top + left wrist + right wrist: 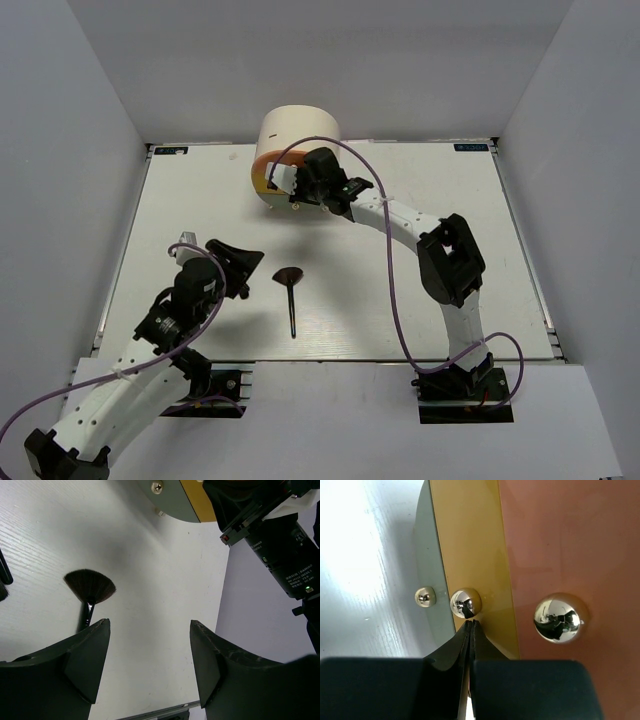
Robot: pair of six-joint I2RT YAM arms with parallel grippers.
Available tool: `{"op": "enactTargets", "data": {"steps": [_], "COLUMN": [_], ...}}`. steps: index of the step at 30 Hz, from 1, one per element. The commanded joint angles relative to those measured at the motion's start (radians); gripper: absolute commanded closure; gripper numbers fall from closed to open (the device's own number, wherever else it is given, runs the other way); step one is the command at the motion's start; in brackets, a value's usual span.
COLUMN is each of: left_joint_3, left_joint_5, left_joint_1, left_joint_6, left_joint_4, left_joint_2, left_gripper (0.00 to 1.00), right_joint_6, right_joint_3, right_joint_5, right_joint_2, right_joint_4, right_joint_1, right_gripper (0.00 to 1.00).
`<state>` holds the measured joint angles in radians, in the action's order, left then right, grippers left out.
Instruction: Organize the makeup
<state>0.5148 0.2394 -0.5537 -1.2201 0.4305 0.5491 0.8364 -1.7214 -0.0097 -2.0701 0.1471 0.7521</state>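
Observation:
The black fan brush (290, 293) lies flat in the middle of the table, bristles towards the back; it also shows in the left wrist view (89, 588). My left gripper (250, 272) is open and empty, well above the table just left of the brush (150, 630). My right gripper (292, 190) is shut, with its tips (470, 623) right at the gold knob (465, 602) of the yellow drawer (475, 550) of the round cream box (298, 128). The tubes, bottle and lipsticks are out of view.
The box has an orange drawer (570, 540) with a larger knob (560, 618) and a grey bottom drawer with a small knob (425, 597). A small pale part (183, 239) sits on my left gripper. White walls enclose the table (480, 260).

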Motion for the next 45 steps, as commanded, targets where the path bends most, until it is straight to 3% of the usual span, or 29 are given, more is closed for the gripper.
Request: {"op": "enactTargets", "data": {"steps": [1, 4, 6, 10, 13, 16, 22, 23, 26, 27, 28, 31, 33, 34, 37, 41, 45], "left_joint_3": [-0.009, -0.009, -0.010, -0.012, -0.018, -0.030, -0.050, -0.056, -0.078, -0.076, -0.064, -0.030, 0.005, 0.017, 0.042, 0.059, 0.131], "left_joint_5": [-0.022, -0.026, -0.026, -0.026, -0.026, -0.031, -0.055, -0.055, -0.043, -0.035, -0.026, -0.012, -0.014, -0.015, -0.028, -0.031, -0.022], "left_joint_1": [-0.003, -0.003, -0.003, -0.003, -0.003, -0.003, -0.003, 0.008, 0.008, 0.008, 0.008, 0.017, 0.017, 0.017, 0.029, 0.058, 0.080], "left_joint_6": [0.004, 0.004, 0.002, 0.002, 0.007, 0.019, 0.057, 0.056, 0.056, 0.056, 0.051, 0.033, 0.018, 0.007, -0.045, -0.099, -0.102], "left_joint_4": [-0.032, -0.038, -0.041, -0.045, -0.064, -0.131, -0.333, -0.416, -0.611, -0.649, -0.709, -0.789, -0.863, -0.895, -1.005, -1.157, -1.181], "left_joint_2": [0.014, 0.020, 0.020, 0.023, 0.028, 0.052, 0.199, 0.224, 0.342, 0.420, 0.463, 0.638, 0.725, 0.805, 0.941, 1.069, 1.163], "left_gripper": [0.25, 0.25, 0.26, 0.26, 0.25, 0.25, 0.27, 0.29, 0.58, 0.75, 0.82, 0.93, 0.91, 0.85, 0.78, 0.69, 0.55], "right_joint_6": [-0.008, -0.007, -0.010, -0.023, -0.022, 0.021, 0.001, -0.014, -0.153, -0.196, -0.279, -0.371, -0.405, -0.424, -0.454, -0.474, -0.491], "right_joint_3": [-0.044, -0.062, -0.076, -0.004, 0.002, 0.058, 0.167, 0.178, 0.261, 0.290, 0.357, 0.490, 0.546, 0.578, 0.606, 0.637, 0.666], "right_joint_5": [0.056, 0.051, -0.044, -0.045, -0.252, -0.395, -0.395, -0.395, -0.406, -0.404, -0.398, -0.394, -0.385, -0.381, -0.407, -0.438, -0.461], "right_joint_2": [-0.001, -0.004, -0.001, 0.036, 0.082, 0.155, 0.249, 0.260, 0.326, 0.365, 0.386, 0.465, 0.520, 0.534, 0.577, 0.619, 0.634], "right_joint_4": [-0.083, -0.067, 0.020, -0.029, 0.061, 0.140, 0.152, 0.155, 0.115, 0.094, 0.063, 0.034, -0.004, -0.004, 0.008, 0.023, 0.022], "right_joint_1": [-0.010, -0.013, -0.014, -0.019, -0.025, -0.026, -0.036, -0.039, -0.074, -0.091, -0.108, -0.143, -0.168, -0.186, -0.235, -0.293, -0.333], "right_gripper": [1.00, 1.00, 1.00, 1.00, 1.00, 1.00, 0.99, 0.99, 1.00, 1.00, 1.00, 1.00, 0.97, 0.79, 0.66, 0.60, 0.59]}}
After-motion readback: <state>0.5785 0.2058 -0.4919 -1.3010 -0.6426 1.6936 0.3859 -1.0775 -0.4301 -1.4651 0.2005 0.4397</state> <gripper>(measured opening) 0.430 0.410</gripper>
